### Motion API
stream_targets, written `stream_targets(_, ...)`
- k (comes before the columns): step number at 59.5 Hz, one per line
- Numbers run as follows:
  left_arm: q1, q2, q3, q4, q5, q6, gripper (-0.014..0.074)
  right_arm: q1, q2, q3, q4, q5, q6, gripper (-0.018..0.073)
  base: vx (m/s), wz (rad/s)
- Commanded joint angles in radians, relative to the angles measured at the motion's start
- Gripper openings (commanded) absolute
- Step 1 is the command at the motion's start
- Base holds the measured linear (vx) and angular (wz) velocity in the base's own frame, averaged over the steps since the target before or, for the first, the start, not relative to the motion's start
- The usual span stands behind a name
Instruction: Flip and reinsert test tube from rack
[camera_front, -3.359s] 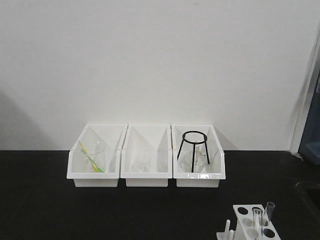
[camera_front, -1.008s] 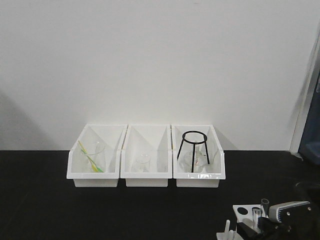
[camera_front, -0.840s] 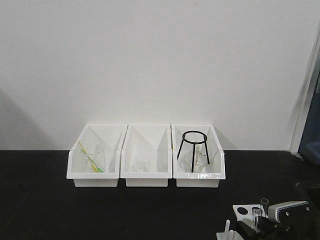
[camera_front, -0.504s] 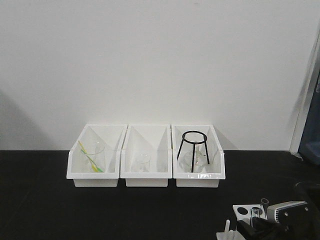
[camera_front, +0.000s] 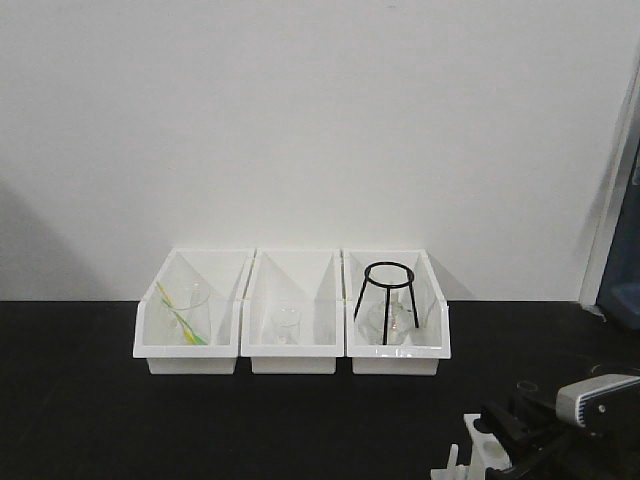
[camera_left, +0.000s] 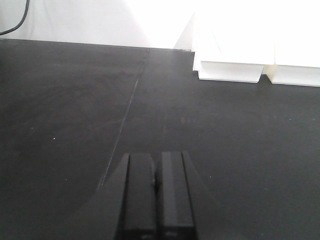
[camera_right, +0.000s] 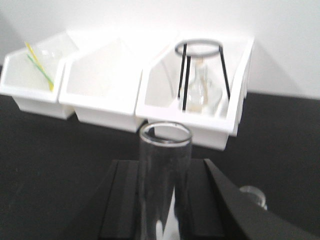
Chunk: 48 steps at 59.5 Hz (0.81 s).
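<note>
In the right wrist view a clear glass test tube stands upright between my right gripper's two black fingers, open rim up. The pads press on both of its sides. A bit of the white rack shows through the glass below it. The rim of the second tube sits low at the right. In the front view my right gripper hovers over the rack at the bottom right and hides most of it. My left gripper is shut and empty over the black table.
Three white bins stand in a row at the back: the left holds a beaker with a yellow-green stick, the middle a small beaker, the right a black tripod stand over a flask. The tabletop is black.
My right gripper has come down and shifted a little right over the rack, with the tube between its fingers. More of the rack is now hidden behind it. The left arm has not moved.
</note>
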Motion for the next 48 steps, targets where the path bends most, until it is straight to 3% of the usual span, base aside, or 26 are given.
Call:
stream_targets(1, -0.007, -0.013, 0.001, -0.004, -0.088, 0.0, -0.0006, -0.001, -0.087, -0.019, 0.001, -0.091, -0.01, 0.0137, 0.0, 0.0)
stream_targets(24, -0.007, -0.013, 0.001, -0.004, -0.088, 0.0, -0.0006, -0.001, -0.315, -0.024, 0.007, 0.028, -0.01, 0.0142, 0.0, 0.0)
stream_targets(43, -0.007, -0.013, 0.001, -0.004, -0.088, 0.0, -0.0006, -0.001, -0.347, -0.072, -0.005, 0.125, -0.011, 0.0148, 0.0, 0.0)
stream_targets(48, -0.007, -0.013, 0.001, -0.004, -0.088, 0.0, -0.0006, -0.001, -0.347, -0.072, -0.044, 0.141, -0.057, 0.0148, 0.0, 0.0)
